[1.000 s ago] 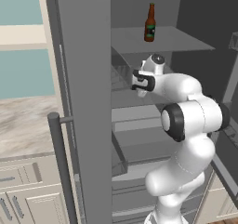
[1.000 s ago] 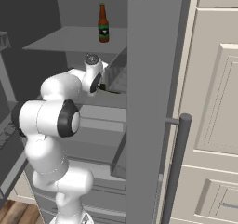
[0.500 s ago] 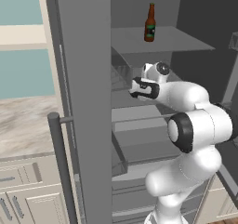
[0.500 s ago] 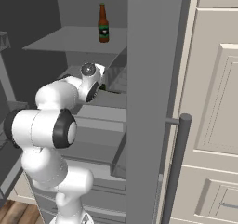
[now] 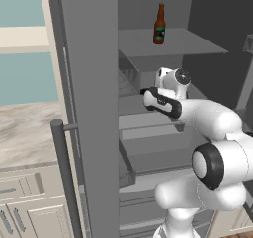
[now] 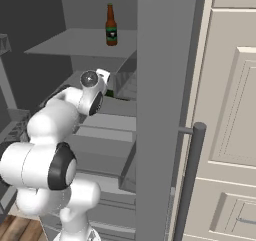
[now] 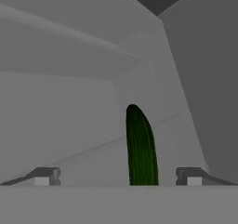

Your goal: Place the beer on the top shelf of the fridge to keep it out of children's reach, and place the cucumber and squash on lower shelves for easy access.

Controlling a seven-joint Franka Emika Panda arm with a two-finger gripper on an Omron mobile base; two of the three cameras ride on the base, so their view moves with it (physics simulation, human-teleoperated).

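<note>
Hand view: cucumber [image 7: 141, 148] btwn wide-apart fingertips [image 7: 44, 175].

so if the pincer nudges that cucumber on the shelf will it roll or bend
The cucumber is a long round rod lying on the flat grey shelf, so a sideways nudge would probably roll it. It looks straight and firm, likely stiff. Its smooth skin may be slippery.

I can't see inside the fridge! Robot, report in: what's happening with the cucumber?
Gripper open, jaws wide apart. Cucumber lies between them on a lower shelf. Beer stands on top shelf. Nothing blocking.
</note>
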